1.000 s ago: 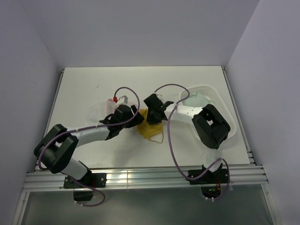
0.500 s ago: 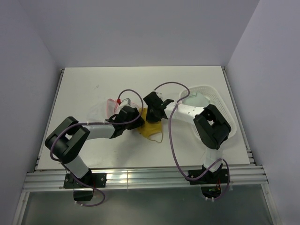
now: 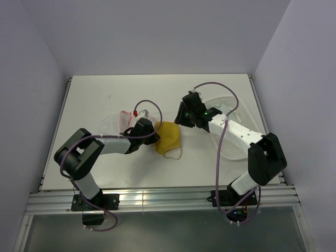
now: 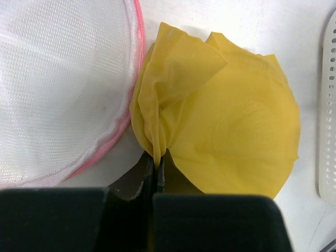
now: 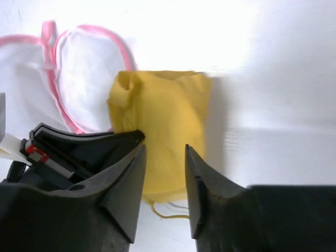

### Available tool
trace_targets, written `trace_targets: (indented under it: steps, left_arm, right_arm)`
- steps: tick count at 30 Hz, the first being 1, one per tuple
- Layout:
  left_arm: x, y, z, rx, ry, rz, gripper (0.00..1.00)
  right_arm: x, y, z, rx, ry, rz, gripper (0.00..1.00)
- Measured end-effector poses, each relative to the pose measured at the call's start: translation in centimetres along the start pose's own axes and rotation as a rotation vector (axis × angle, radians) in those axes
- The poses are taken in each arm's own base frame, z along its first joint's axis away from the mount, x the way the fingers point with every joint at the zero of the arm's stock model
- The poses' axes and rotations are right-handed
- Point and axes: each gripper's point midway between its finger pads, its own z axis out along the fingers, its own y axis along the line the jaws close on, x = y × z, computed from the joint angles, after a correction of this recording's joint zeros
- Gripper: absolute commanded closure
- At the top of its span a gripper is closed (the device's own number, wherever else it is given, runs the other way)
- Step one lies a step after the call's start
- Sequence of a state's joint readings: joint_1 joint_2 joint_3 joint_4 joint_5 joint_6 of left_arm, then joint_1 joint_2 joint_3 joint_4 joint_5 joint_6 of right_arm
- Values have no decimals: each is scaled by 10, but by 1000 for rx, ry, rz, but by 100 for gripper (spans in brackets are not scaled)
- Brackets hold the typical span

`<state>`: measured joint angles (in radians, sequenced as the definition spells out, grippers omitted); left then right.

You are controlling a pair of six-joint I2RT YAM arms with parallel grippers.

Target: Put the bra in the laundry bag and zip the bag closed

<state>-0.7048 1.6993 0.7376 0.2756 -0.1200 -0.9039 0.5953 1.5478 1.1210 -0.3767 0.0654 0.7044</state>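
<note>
Your left gripper [image 4: 156, 160] pinches a fold of the bra [image 4: 231, 131] on the side nearest the laundry bag [image 4: 58, 79], likely to drag it in. The bra lies on the table [image 4: 252, 21], touching the bag's pink rim. Your right gripper [image 5: 164, 149] hangs spread above it, empty. Can't tell whether the bag's mouth is open.

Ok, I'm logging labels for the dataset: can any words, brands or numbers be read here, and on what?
None can be read. The bra, the laundry bag and the basket show no print; the small red piece in the right wrist view is too blurred to tell.
</note>
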Motion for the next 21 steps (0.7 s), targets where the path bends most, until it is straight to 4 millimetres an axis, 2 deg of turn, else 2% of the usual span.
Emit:
trace_targets:
  steps: [2,4,5,10,12,16,21]
  left_arm:
    - [0,0,0,2,2,0,100]
    - [1,-1,0,5,6,0,100]
    - [1,-1,0,7,8,0,100]
    - [3,-3,0,15,17,0,100]
    - [4,-3,0,18,22,0,100]
    - [6,-5,2,28,31,-1,100]
    - [7,-7,2,39,36,-1,100]
  right_arm:
    - [-5,-12,-5,-12,-14,19,42]
    - [0,-26,-4,-18,-4,25,38]
    - [8,-30,-2,-27,18,26,32]
    - [50,-42,8,-81,124,17,26]
    - [58,-41,9,-103,145,20,25]
    - [58,-28,13,-183,146,33,23]
    - [68,-18,30,-254,181,71,23]
